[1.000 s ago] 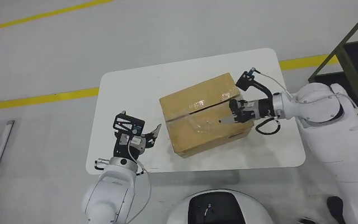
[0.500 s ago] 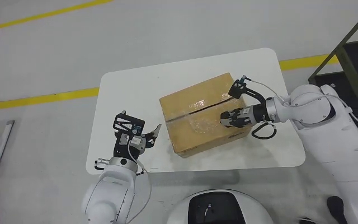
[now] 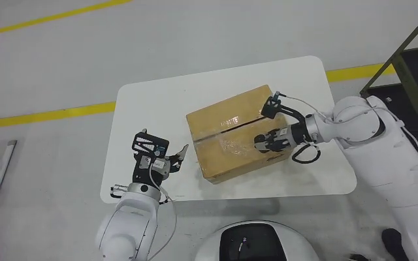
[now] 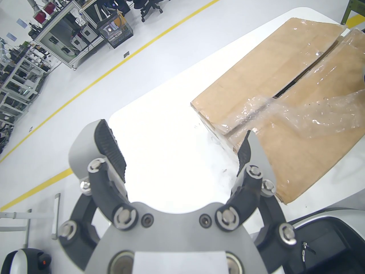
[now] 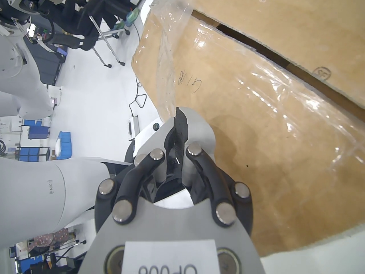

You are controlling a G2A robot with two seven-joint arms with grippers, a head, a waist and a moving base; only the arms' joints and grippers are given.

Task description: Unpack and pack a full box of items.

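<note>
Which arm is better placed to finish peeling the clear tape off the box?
Right. The right gripper is shut on the loose tape strip over the box top. The left gripper is open, holding nothing, beside the box's corner over the table.

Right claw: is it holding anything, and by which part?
Yes: right claw pinches the clear tape at its loose end, peeled off the box.
</note>
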